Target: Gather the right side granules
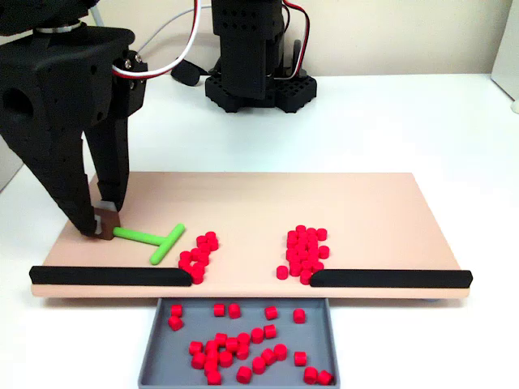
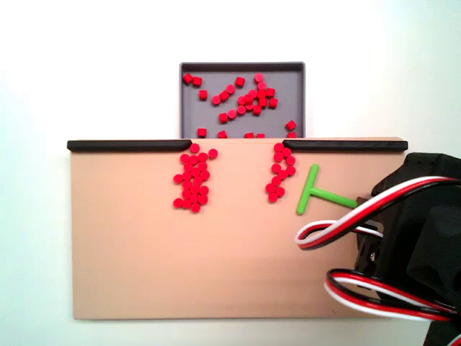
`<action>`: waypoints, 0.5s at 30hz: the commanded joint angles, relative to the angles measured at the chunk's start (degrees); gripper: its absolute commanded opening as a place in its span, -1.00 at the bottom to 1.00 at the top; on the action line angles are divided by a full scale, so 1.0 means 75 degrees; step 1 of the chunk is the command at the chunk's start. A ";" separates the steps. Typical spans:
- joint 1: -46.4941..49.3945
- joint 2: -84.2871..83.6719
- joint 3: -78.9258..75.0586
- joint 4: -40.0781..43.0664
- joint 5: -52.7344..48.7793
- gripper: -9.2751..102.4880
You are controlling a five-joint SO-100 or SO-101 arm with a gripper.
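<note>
about ten right side granules (image 2: 279, 171)

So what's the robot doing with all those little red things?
The robot's claw is shut on the handle of a green T-shaped rake resting on the tan board. Beside the rake lies a thin line of red granules, with a bigger clump farther along. More red granules already sit in the grey tray below the gap.
</note>
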 commanded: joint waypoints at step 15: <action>-0.0340 0.0047 -0.0211 -0.0012 0.0609 -0.84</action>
